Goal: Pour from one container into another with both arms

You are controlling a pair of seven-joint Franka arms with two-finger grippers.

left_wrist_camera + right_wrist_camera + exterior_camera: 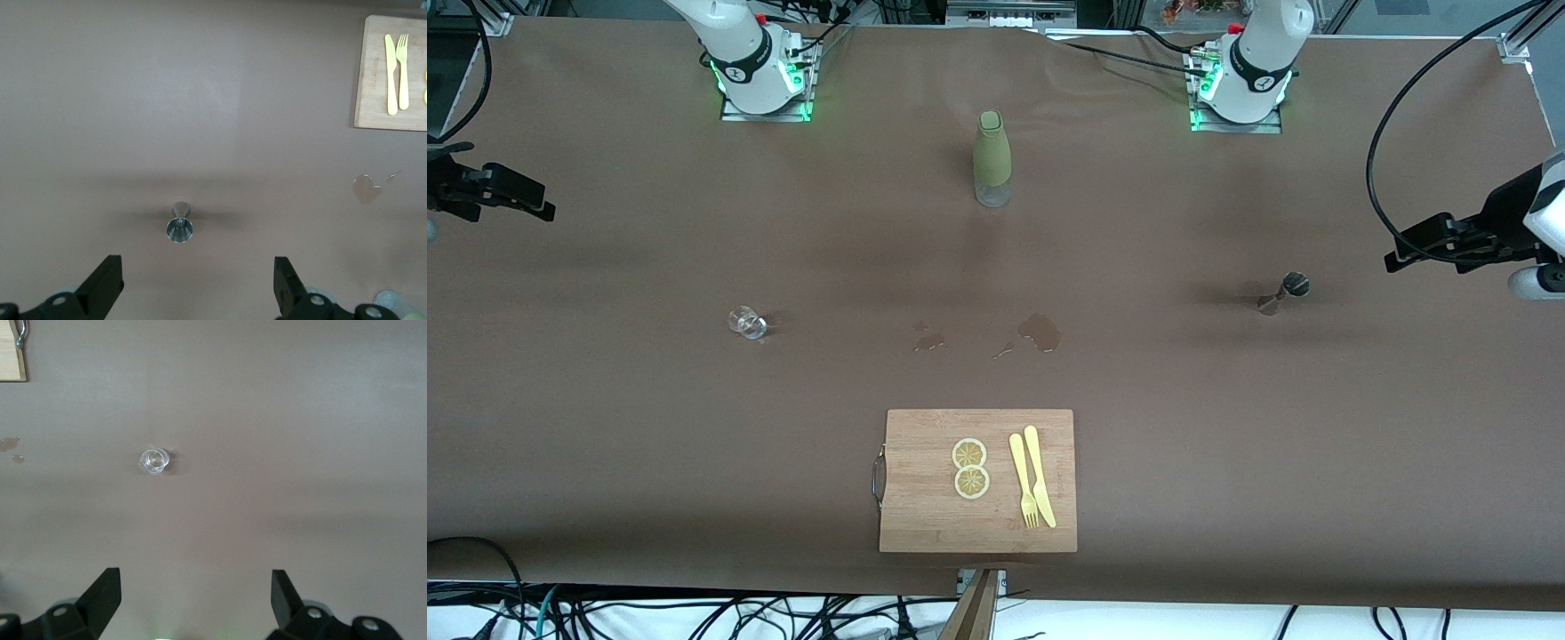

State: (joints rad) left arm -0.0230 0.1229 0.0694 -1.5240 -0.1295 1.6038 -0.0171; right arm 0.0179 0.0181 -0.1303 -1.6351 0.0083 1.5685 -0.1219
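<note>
The tiny clear glass tumbler (747,322) stands on the brown table toward the right arm's end, also visible in the right wrist view as the tumbler (154,461). The small silver jigger (1282,294) stands toward the left arm's end, its open cone showing on the jigger (180,223). My left gripper (1400,249) hangs open over the table's edge at its own end, apart from the jigger, fingers (107,283) spread wide around nothing. My right gripper (538,200) hovers open over its end of the table, well short of the tumbler, fingers (103,593) holding nothing.
A tall olive-green sleeved bottle (991,158) stands mid-table near the bases. A wooden cutting board (925,507) nearest the front camera carries two lemon slices (970,468) and a yellow knife and fork (1032,480). Wet spill patches (1039,332) lie between the bottle and the board.
</note>
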